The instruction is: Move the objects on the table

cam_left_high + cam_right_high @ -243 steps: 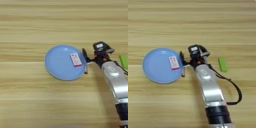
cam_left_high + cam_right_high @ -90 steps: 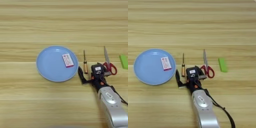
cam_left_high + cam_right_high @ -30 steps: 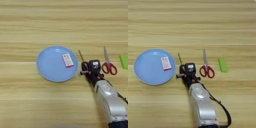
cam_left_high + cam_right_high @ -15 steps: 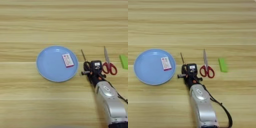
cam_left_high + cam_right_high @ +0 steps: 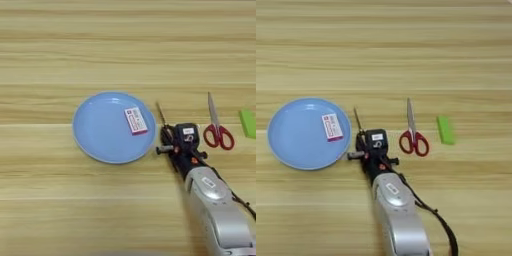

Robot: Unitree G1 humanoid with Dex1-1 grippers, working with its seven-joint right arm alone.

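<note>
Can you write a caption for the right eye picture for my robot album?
Robot's right gripper at the screwdriver, between a blue plate holding a small box and red scissors.

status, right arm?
Right gripper over screwdriver handle, jaws shut on it. Box on plate. Scissors to its right, apart.

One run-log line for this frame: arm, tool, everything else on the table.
right gripper over screwdriver handle | box on plate | scissors flat, right of gripper | green block beside scissors
</note>
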